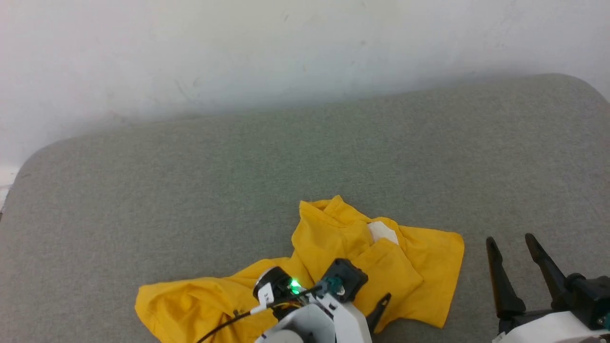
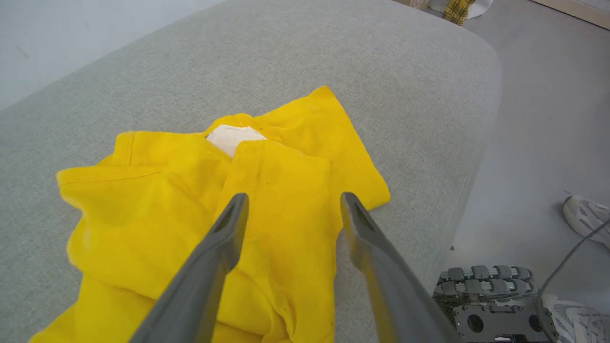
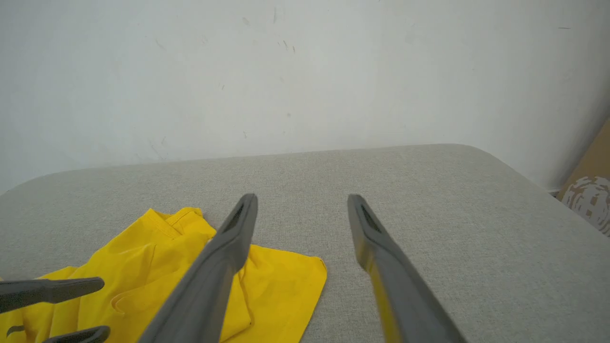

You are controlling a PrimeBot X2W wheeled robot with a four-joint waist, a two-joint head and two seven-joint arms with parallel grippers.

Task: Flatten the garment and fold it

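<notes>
Garment (image 1: 381,267) sits crumpled at the near edge of the grey cushion (image 1: 286,157), roughly centre, a bit to your right. It's bright yellow, thin soft knit with a matte face, bunched into loose ridges and overlapping flaps. One flat squarish lobe with a stitched hem spreads out on the right, and a rumpled lump trails off to the left. A small white patch (image 2: 233,138) peeks out between two folded flaps near the far side; you can't tell whether it's print or label. The cushion is coarse woven grey upholstery, flat, with rounded corners, butted against a scuffed white wall (image 1: 238,47). Your left gripper (image 2: 294,199) hangs over the garment's near-right part with its jaws spread, and nothing is pinched between the long tapered dark fingers (image 2: 224,238). The tips don't touch the cloth. Your right gripper (image 1: 510,239) is also spread and gripping nothing. It sits over bare cushion just right of the garment's hemmed edge, apart from the cloth. The left wrist view also shows smooth grey floor (image 2: 548,119) past the cushion's rounded edge, a pale sneaker (image 2: 586,216) and a segmented cable track (image 2: 481,278). The right wrist view shows brown cardboard (image 3: 591,200) with a white print at the far right.
</notes>
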